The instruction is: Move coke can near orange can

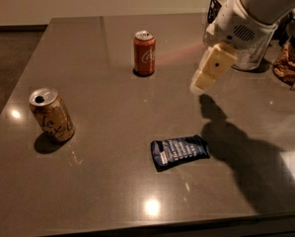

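Note:
The coke can point(144, 52), red-orange with white script and a silver top, stands upright at the far middle of the brown table point(107, 181). The orange can point(52, 115), tan-gold with dark scrawled lettering, stands upright near the left edge. My gripper point(202, 83) hangs above the table at the right, on the white arm point(250, 19). It is to the right of the coke can and apart from it, with nothing seen in it.
A dark blue snack packet point(180, 152) lies flat in the middle front. A black wire basket point(217, 6), a clear glass point(249, 58) and a jar point(291, 58) stand at the far right. The arm's shadow falls on the right part of the table.

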You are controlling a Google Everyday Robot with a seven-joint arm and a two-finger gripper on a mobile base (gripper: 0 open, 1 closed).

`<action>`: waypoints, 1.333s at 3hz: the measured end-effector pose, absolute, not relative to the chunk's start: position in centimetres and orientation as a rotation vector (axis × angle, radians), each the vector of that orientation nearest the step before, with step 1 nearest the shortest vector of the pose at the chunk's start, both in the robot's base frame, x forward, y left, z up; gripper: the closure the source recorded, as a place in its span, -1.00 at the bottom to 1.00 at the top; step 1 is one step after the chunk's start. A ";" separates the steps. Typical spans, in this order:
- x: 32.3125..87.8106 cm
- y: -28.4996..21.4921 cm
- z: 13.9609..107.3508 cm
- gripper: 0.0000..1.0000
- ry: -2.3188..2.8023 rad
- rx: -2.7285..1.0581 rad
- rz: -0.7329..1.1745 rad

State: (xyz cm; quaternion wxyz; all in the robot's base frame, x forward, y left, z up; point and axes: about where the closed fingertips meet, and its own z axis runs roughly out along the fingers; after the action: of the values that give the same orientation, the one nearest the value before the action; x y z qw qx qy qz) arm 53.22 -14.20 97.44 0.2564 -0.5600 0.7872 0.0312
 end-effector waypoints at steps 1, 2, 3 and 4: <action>55.8 -11.4 97.1 -1.00 2.102 -1.491 0.153; 58.3 -8.4 96.2 -1.00 2.089 -1.449 0.225; 60.8 -5.8 95.4 -1.00 2.093 -1.399 0.285; 63.6 -3.5 94.8 -1.00 2.094 -1.356 0.298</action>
State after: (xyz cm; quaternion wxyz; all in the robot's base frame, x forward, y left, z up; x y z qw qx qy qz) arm 63.56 -3.55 94.79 0.3095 -0.5134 0.7924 0.1130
